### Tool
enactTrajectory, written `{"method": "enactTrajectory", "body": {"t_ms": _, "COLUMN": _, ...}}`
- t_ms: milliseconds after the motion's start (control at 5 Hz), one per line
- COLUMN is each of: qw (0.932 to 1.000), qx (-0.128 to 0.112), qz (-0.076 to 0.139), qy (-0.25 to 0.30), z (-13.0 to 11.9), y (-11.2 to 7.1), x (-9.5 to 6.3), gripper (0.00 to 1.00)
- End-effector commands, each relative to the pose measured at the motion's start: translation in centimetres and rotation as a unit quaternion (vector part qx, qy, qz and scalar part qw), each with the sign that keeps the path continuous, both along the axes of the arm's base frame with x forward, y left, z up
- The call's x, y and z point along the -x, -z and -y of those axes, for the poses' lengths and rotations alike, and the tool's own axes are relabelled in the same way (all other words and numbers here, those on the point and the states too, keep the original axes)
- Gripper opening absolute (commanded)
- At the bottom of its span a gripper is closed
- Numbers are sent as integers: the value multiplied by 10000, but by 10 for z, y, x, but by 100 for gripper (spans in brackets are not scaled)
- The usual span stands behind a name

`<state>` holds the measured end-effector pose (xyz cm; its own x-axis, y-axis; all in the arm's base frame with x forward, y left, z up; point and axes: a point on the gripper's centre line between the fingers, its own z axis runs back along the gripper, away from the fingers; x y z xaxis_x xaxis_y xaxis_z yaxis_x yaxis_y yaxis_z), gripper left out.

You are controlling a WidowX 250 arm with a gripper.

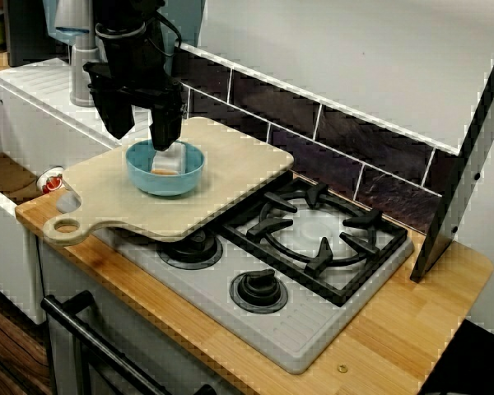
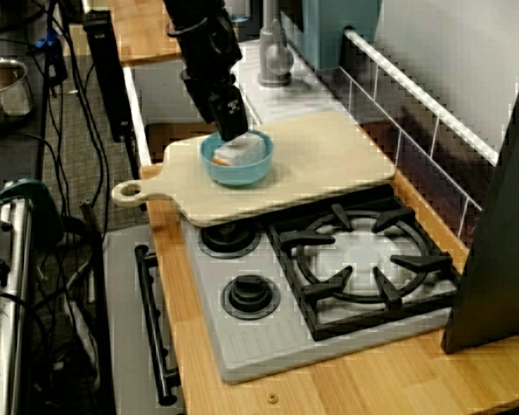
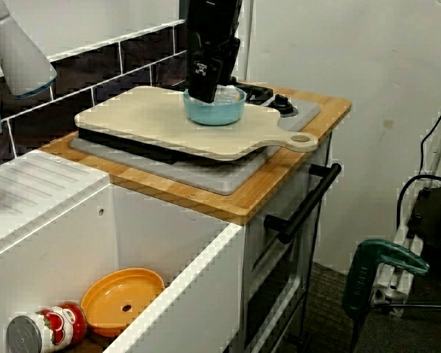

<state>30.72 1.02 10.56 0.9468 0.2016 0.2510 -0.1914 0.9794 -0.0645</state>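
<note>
Counter (image 1: 395,329), wooden, runs along the lower edge of the view facing the tiles and carries the items below. Sink (image 3: 206,294), white, fills the lower left of the view from the sink side. Hob (image 1: 313,325), grey, sits at centre right of the tile view, with a black grate on its right part. Board (image 1: 230,164), pale wood with a ring handle, lies over the hob's left half, handle toward the lower left. Gripper (image 1: 142,141), black, hangs upright at upper left over the board. Its fingers are spread, with one tip down inside the bowl, the other by the bowl's left rim, and nothing pinched between them. Bowl (image 1: 189,177), blue, stands on the board, left of centre. Plate (image 3: 121,298), orange, lies in the sink at lower left of the sink view, with a can (image 3: 44,331) on its side just beside it. Piece (image 1: 170,160), white with an orange edge, rests inside the bowl, directly under the lower fingertip; contact cannot be confirmed.
</note>
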Motion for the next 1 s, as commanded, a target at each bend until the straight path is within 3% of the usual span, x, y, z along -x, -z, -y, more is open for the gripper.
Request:
{"method": "enactTrajectory", "body": {"t_ms": 0, "qw": 9994, "qx": 43, "qz": 311, "qy": -116, "z": 5, "y": -16, "x": -6, "gripper": 100}}
{"method": "enactTrajectory", "body": {"t_ms": 800, "qw": 9983, "qx": 195, "qz": 380, "qy": -404, "z": 7, "y": -16, "x": -17, "gripper": 100}}
